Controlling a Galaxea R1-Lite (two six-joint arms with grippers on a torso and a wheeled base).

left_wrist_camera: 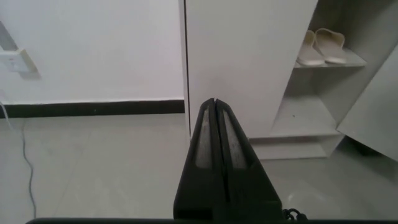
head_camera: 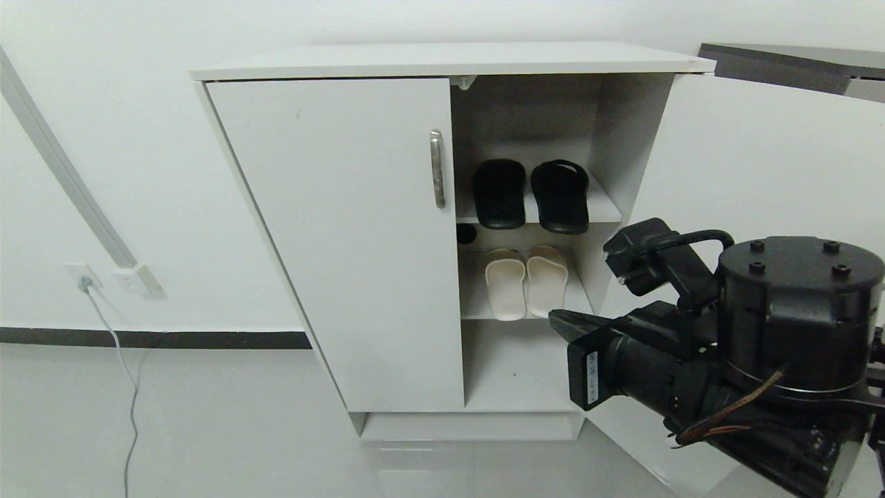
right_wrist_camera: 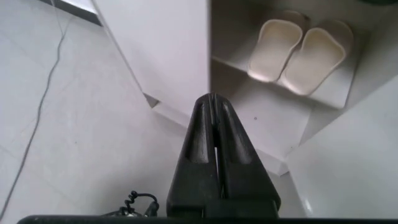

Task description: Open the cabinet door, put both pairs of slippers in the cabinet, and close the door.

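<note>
Judging from how things lie, only the closing is left to be done: the black slippers (head_camera: 499, 194) are set on the upper shelf of the cabinet (head_camera: 449, 59) and the cream slippers (head_camera: 506, 283) on the shelf below, while the right-hand door (head_camera: 747, 166) is swung wide open and the left-hand door (head_camera: 339, 235) is shut. The right gripper (right_wrist_camera: 214, 99) is held low before the open compartment, its jaws clenched on nothing; the left gripper (left_wrist_camera: 214, 102) is kept back over the floor, facing the cabinet, likewise clenched and empty. Trouble could be caused by the right arm's place between the open door and the opening: if the panel were swung in before the arm is cleared, the arm might be struck or trapped. The black pair seems to reach the shelf's front edge, so it might be caught or nudged by the door. A push with pressed-together fingers could also slide off the smooth panel.
</note>
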